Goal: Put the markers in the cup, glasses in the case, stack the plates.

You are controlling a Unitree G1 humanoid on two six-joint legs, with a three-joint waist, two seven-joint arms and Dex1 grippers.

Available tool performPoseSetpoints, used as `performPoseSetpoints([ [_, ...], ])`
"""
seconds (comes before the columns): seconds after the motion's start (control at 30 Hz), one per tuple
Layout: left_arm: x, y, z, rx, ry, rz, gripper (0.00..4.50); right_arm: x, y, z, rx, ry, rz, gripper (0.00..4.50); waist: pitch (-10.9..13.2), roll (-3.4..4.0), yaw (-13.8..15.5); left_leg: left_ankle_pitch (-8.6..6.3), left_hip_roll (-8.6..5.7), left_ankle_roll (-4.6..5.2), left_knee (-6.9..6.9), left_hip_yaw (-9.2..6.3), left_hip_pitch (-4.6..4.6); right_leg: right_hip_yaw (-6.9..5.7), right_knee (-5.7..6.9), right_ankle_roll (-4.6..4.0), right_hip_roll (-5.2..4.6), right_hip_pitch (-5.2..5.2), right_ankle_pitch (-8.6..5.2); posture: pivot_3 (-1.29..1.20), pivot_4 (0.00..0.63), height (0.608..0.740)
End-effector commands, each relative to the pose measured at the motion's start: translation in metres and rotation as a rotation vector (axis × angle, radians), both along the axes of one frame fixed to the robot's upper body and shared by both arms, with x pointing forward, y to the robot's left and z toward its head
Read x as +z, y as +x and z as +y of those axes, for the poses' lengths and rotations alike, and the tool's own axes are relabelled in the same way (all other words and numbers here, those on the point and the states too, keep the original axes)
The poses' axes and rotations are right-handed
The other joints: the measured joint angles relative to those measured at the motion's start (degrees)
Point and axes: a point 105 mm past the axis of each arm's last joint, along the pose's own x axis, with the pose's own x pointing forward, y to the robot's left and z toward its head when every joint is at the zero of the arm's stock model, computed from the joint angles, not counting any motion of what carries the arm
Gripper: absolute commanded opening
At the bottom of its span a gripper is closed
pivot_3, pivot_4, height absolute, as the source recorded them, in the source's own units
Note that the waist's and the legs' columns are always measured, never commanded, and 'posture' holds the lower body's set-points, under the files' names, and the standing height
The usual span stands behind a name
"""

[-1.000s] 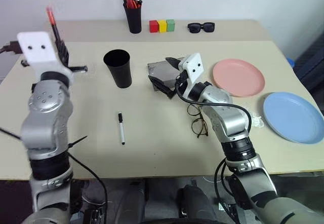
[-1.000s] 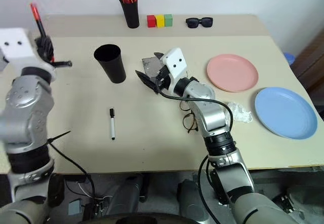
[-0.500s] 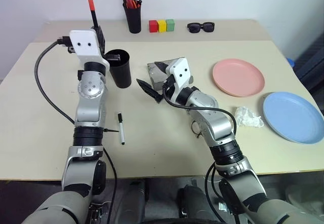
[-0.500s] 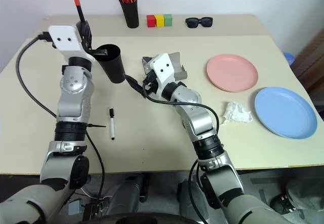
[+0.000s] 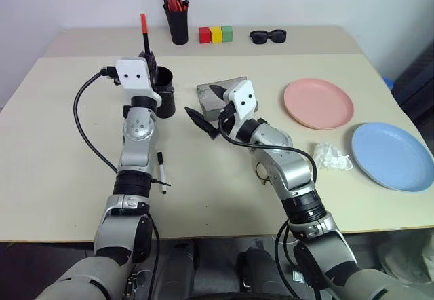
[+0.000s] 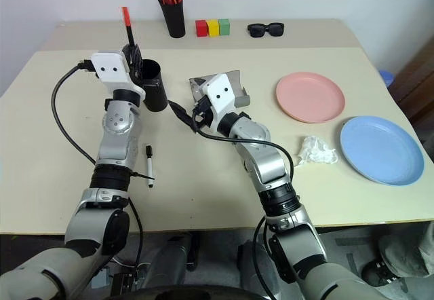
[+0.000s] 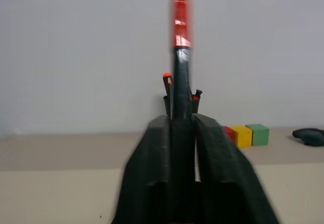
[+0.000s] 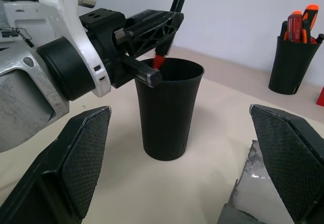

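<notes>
Left gripper over the cup, fingers loosely around the red marker, upright with its lower tip inside the rim, apparently so as to drop straight in. Right gripper spread wide and empty, near the cup and the grey case. Black-capped marker flat on the table.

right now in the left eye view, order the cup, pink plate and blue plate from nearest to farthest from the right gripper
1. The cup, just to the left of the right gripper, by the left gripper.
2. The pink plate, off to the right.
3. The blue plate, farthest, at the table's right edge.
</notes>
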Motion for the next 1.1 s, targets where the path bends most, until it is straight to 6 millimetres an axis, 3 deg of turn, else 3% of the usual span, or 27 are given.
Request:
performPoseSetpoints([
  [0.03,0.012,-0.003,0.0,0.018,0.005,-0.054,2.81,0.019,-0.006,0.001,0.011,0.03,-0.069,4.5,0.0,0.0,0.0,0.0,0.0,0.0,0.0,-0.01,0.0,0.0,0.0,0.0,0.0,0.0,0.0,0.0,0.15,0.74],
  [0.23,0.013,-0.005,0.0,0.022,-0.007,-0.059,2.81,0.019,-0.006,0.001,0.011,0.029,-0.069,4.5,0.0,0.0,0.0,0.0,0.0,0.0,0.0,0.0,0.0,0.0,0.0,0.0,0.0,0.0,0.0,0.0,0.15,0.74],
  [0.33,0.026,-0.011,0.006,0.039,-0.051,-0.088,2.81,0.02,-0.006,0.0,0.01,0.022,-0.075,4.5,0.0,0.0,0.0,0.0,0.0,0.0,0.0,0.0,0.0,0.0,0.0,0.0,0.0,0.0,0.0,0.0,0.15,0.74],
  [0.47,0.049,-0.034,0.0,-0.025,-0.063,-0.082,2.81,0.02,-0.004,-0.017,0.0,-0.013,-0.086,4.5,0.0,0.0,-0.1,0.0,0.01,0.0,0.0,-0.04,-0.02,0.0,0.0,0.0,0.0,0.0,0.0,0.0,0.15,0.74],
  [0.6,0.041,-0.058,-0.005,-0.084,-0.023,0.084,2.81,0.016,-0.006,-0.037,0.033,-0.096,-0.09,4.5,0.0,0.0,-0.5,0.0,0.03,0.0,0.0,-0.13,-0.02,0.02,-0.02,0.01,-0.02,0.02,-0.01,0.0,0.15,0.74],
  [0.77,-0.027,-0.096,0.002,-0.1,-0.031,0.57,2.81,-0.004,-0.021,-0.07,0.161,-0.302,-0.029,4.5,0.0,0.0,-1.0,-0.01,0.09,0.02,0.01,-0.24,0.03,0.03,-0.01,0.01,-0.01,0.1,-0.01,0.0,0.15,0.74],
  [0.9,-0.079,-0.119,-0.009,-0.202,-0.051,0.937,2.81,-0.01,-0.024,-0.082,0.198,-0.374,-0.009,4.5,0.0,-0.01,-1.1,-0.02,0.08,0.02,0.18,-0.31,0.03,0.01,0.1,0.0,0.13,0.11,-0.01,0.0,0.15,0.74],
  [1.03,-0.107,-0.132,-0.014,-0.276,-0.099,1.058,2.81,-0.011,-0.022,-0.083,0.205,-0.392,-0.013,4.5,0.0,-0.02,-1.1,-0.02,0.17,0.02,0.21,-0.32,0.05,0.03,0.11,-0.01,0.12,0.13,-0.02,0.0,0.15,0.74],
  [1.1,-0.114,-0.133,-0.006,-0.221,-0.104,1.09,3.38,-0.011,-0.023,-0.081,0.213,-0.39,-0.015,4.5,0.0,-0.01,-0.9,-0.02,0.21,0.0,0.26,-0.34,0.05,0.03,0.11,-0.02,0.12,0.15,-0.01,0.0,0.15,0.74],
])
